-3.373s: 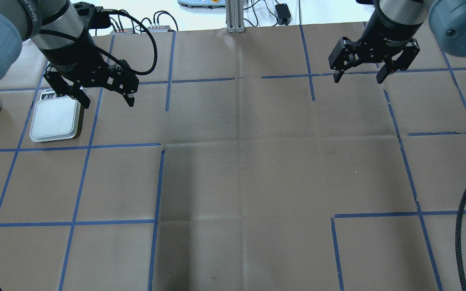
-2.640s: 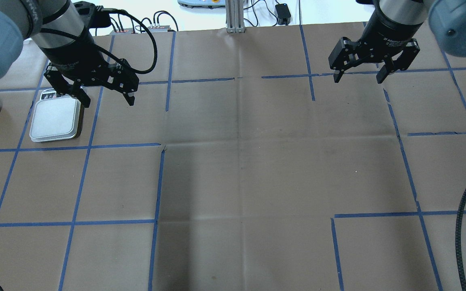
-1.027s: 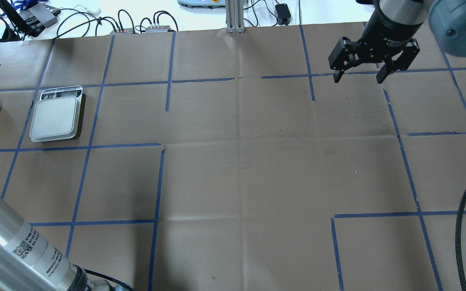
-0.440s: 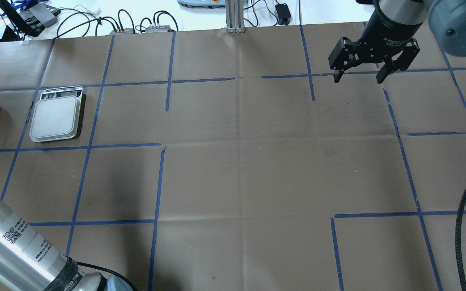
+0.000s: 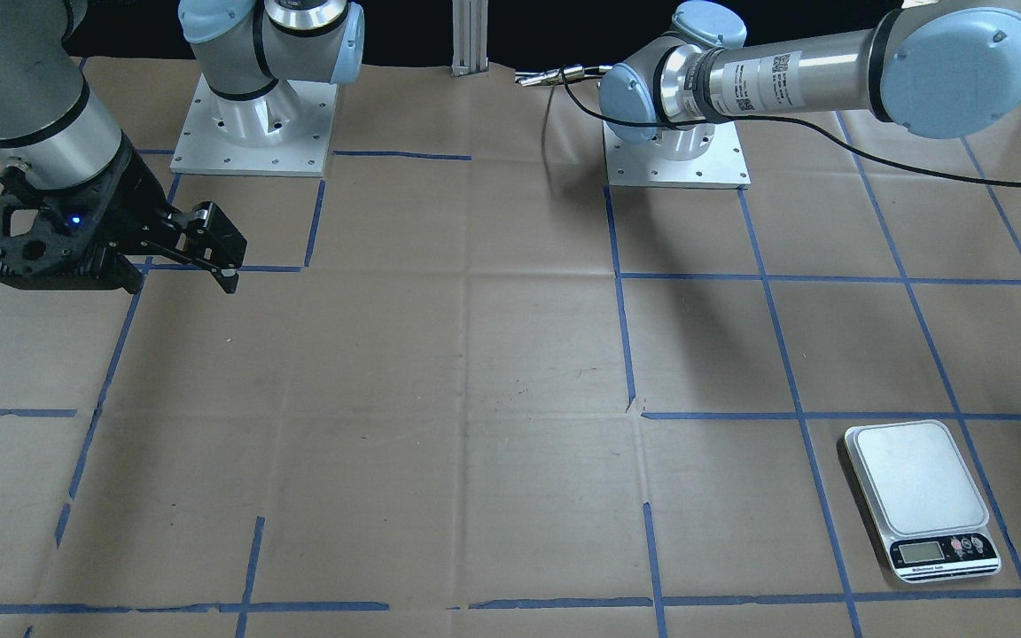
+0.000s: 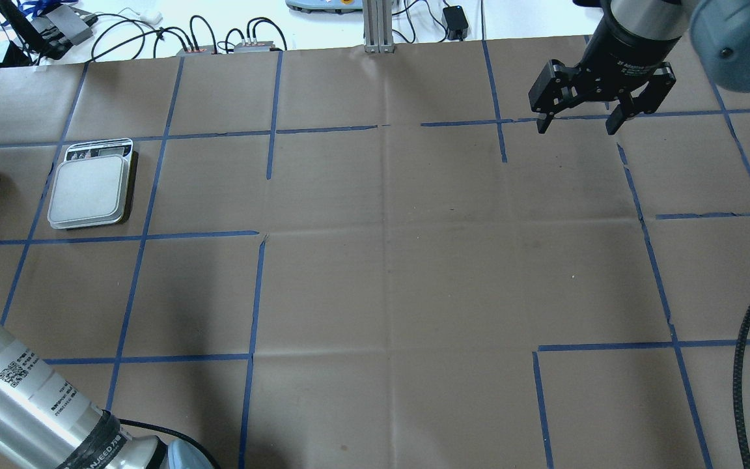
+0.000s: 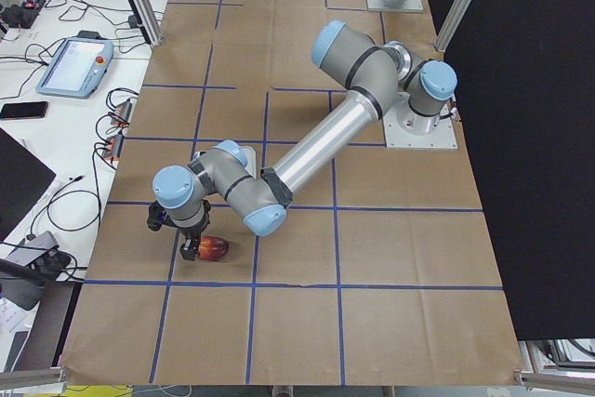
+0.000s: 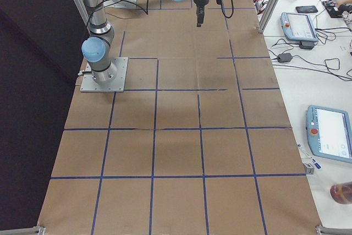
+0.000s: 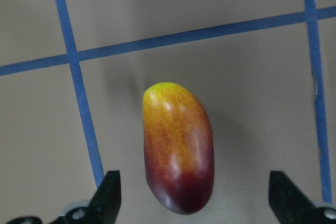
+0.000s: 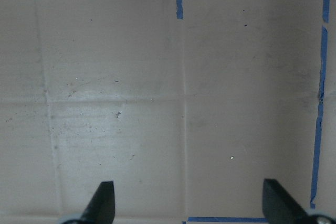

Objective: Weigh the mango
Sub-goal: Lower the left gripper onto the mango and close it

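The scale (image 6: 88, 192) stands on the table (image 6: 388, 273) with no fruit on it yet. The mango (image 9: 177, 148) lies on the table near the scale, apart from it, on the side away from the table's middle. Over the mango hangs the left tool (image 9: 193, 182), jaws spread wide and straddling its dark red end. Closing there, off the fruit's middle, could let the glossy skin slip, and the mango might squirt out or roll farther from the scale. Far across from the scale, the right tool (image 6: 576, 125) hangs open, holding nothing.

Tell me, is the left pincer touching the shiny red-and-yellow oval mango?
Apart. The left wrist view shows brown paper between the red-and-yellow oval mango and both fingers of the open left pincer.
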